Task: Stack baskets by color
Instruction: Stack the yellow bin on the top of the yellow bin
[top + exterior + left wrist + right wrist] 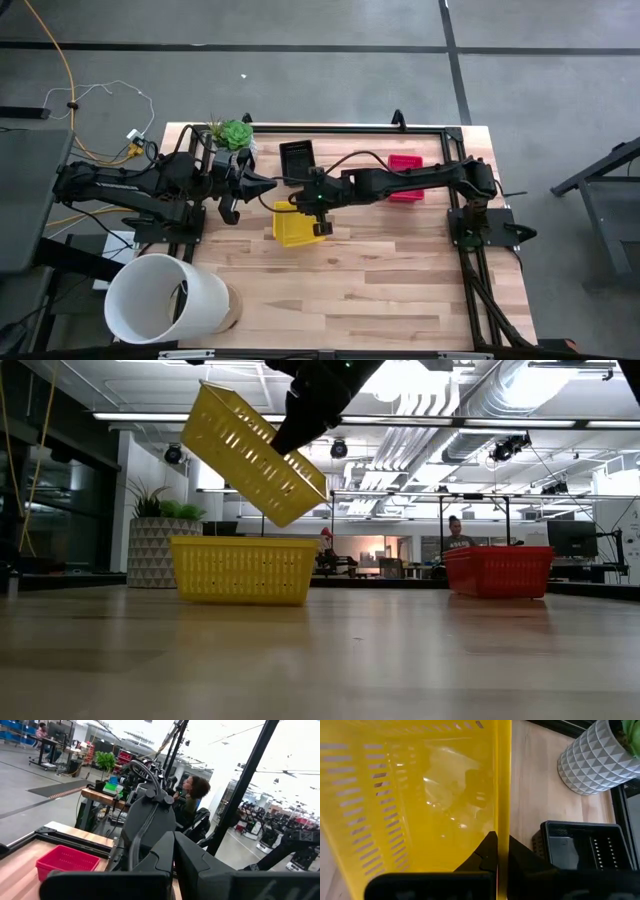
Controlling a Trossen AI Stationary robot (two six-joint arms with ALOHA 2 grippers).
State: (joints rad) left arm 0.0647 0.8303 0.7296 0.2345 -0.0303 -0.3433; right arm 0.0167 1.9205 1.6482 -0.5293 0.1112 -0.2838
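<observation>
My right gripper [502, 857] is shut on a yellow basket [255, 455], which hangs tilted in the air. A second yellow basket [243, 568] stands on its bottom on the table, right below the held one. In the high view the two show as one yellow patch [290, 225] near the table's middle. A black basket [298, 155] stands farther back. A red basket [498, 570] stands at the far right, partly under my right arm. My left gripper [262, 183] is shut, raised at the table's left and touching nothing. My right gripper pinches the top rim of one side wall [503, 827] of the yellow basket, with one finger [487, 852] inside and the other outside. The fingers slant down from the table's right side. The basket is lifted clear and hangs tilted, one corner lowest.
A green plant in a white faceted pot [232, 132] stands at the far left corner, next to the black basket. A large white cylinder [165, 300] lies at the near left. Bare wood stretches across the near half of the table [380, 290]. People show in the room behind.
</observation>
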